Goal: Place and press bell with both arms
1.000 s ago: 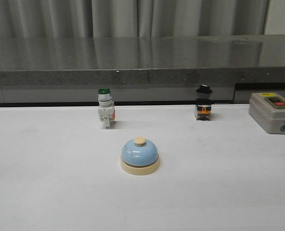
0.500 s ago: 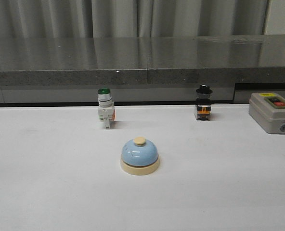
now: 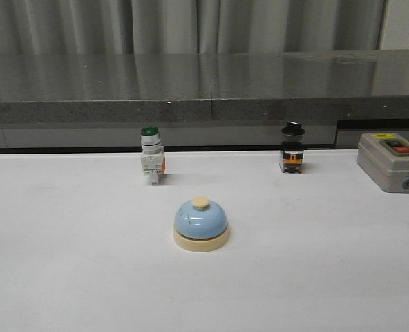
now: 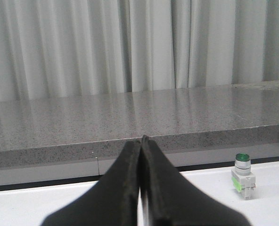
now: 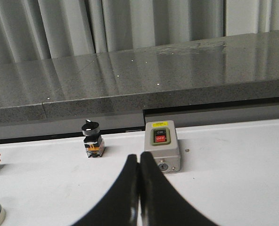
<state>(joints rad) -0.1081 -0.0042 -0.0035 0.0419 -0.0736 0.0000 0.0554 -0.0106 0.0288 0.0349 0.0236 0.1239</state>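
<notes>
While the blue bell [image 3: 200, 223] stands upright on the white table [image 3: 66, 277], in front of the green push-button [image 3: 151, 156], both grippers [image 4: 140, 188] [image 5: 139, 193] are away from it, jaws pressed together. This fits a stage before placing, or after pressing. Around the bell is wide free room.

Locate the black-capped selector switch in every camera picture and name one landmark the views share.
Front view: the black-capped selector switch stands at the table's far edge, right of centre, behind the bell.
Left wrist view: not in this picture; the green-capped button stands there instead.
Right wrist view: the switch stands just left of the grey on/off box.
Shared landmark: the grey stone ledge below the curtain.
</notes>
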